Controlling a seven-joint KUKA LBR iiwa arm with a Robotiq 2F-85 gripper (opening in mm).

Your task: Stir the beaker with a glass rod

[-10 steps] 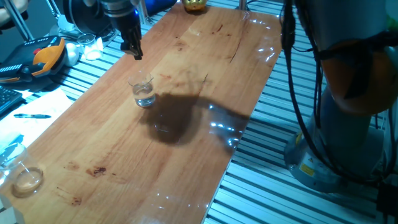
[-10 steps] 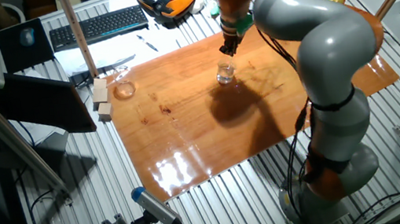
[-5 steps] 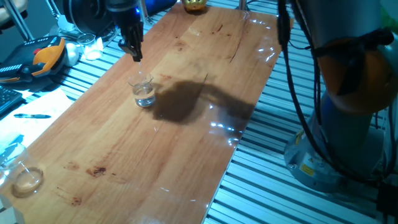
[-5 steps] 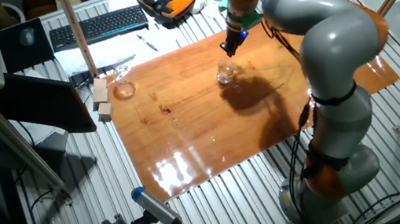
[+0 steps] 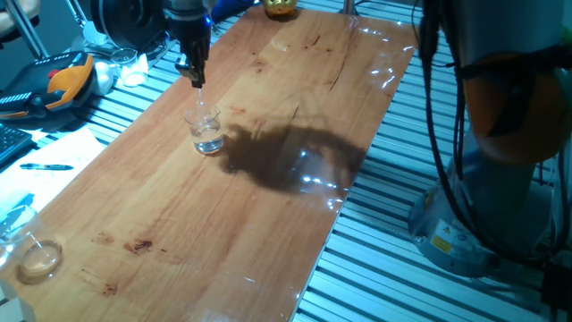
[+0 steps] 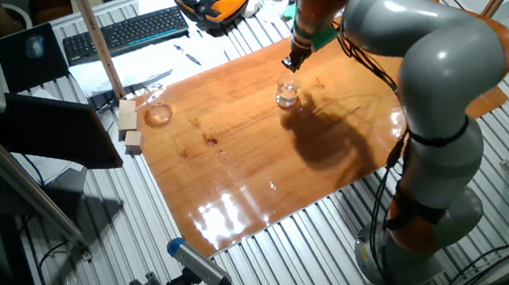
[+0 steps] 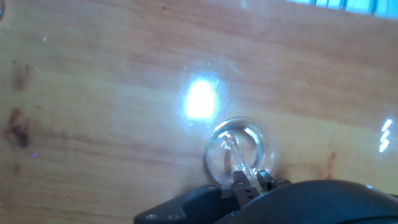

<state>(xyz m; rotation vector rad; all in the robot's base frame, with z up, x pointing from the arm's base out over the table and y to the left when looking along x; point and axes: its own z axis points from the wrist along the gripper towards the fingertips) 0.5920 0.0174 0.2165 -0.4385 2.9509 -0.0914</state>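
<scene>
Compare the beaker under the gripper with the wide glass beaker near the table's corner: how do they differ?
The beaker is narrower; the other beaker is wide. The beaker stands mid-table under the gripper, with the glass rod reaching into it; the wide one sits alone by the table's corner. Both are clear glass and upright.

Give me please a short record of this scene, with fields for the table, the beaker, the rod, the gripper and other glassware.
table: wooden board on a slatted metal bench
beaker: clear glass, upright on the board, a little clear liquid inside
glass rod: thin and clear, held by the fingers, its lower end inside the beaker's mouth in the hand view
gripper: above the beaker, shut on the glass rod
other glassware: second, wider glass beaker near the board's corner, apart from the beaker
</scene>
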